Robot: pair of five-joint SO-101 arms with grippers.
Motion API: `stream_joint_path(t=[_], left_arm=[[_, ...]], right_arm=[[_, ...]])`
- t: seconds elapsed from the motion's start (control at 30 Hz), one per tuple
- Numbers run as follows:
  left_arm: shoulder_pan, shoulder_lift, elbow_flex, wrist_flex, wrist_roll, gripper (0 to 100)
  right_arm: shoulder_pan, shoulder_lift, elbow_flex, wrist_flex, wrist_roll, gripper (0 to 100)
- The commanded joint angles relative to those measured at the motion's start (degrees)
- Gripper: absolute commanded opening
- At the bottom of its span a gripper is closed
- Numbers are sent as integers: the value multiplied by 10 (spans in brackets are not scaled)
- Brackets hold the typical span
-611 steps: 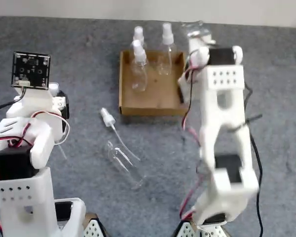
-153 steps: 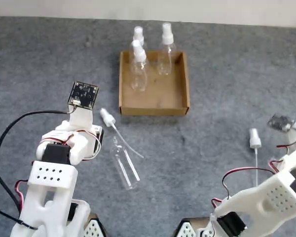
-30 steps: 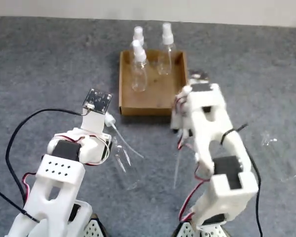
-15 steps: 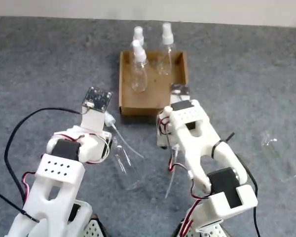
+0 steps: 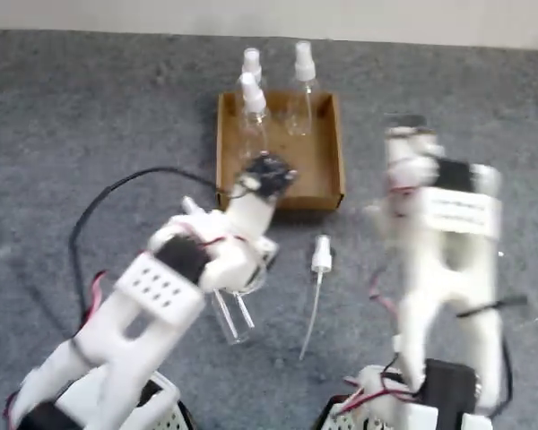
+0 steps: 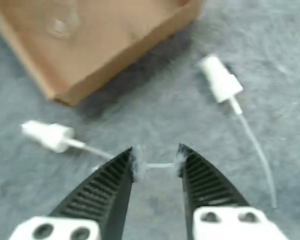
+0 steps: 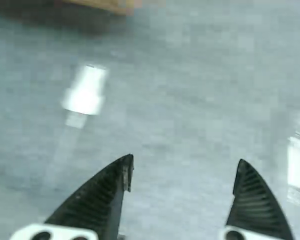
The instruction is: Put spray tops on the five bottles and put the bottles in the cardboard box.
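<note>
Moved: my right hand (image 7: 185, 160) has swung away; the spray top (image 5: 320, 253) now lies on the worktop (image 5: 72, 134).
Right: fingers wide apart, spray top just ahead.
Left: left hand (image 6: 156, 161) narrowly apart.

The cardboard box (image 5: 222, 170) sits at the far middle of the table (image 5: 90, 116); three bottles stand in its far end: the front-left bottle (image 5: 252, 121), the back-left bottle (image 5: 251, 61) right behind it, and the right bottle (image 5: 300, 103) beside them; a loose spray top (image 5: 321, 254) lies just before the box's right front corner, tube trailing toward the arms; a second spray top (image 5: 190, 207) lies off the left front corner; an uncapped bottle (image 5: 230, 321) lies nearer the arms, between the two tops, partly under the left arm (image 5: 161, 287); the left gripper (image 6: 155, 159) sits over the second top's tube.
</note>
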Motion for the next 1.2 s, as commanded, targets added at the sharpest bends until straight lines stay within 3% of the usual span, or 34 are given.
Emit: stream_joint_path(t=[0.0, 0.17, 0.4, 0.7, 1.07, 1.17], left_arm=[[51, 101, -91, -2, 45, 112], [87, 231, -151, -44, 81, 158], [94, 349, -200, -85, 105, 150], [92, 394, -274, -98, 139, 150], [76, 565, -387, -118, 141, 149], [75, 581, -395, -94, 139, 105]], right_arm=[[176, -7, -35, 1, 194, 259], [285, 71, -65, -51, 256, 260], [319, 174, -102, -80, 300, 260], [325, 228, -99, -150, 302, 260], [299, 298, -98, -203, 302, 257], [296, 314, -98, -205, 301, 235]])
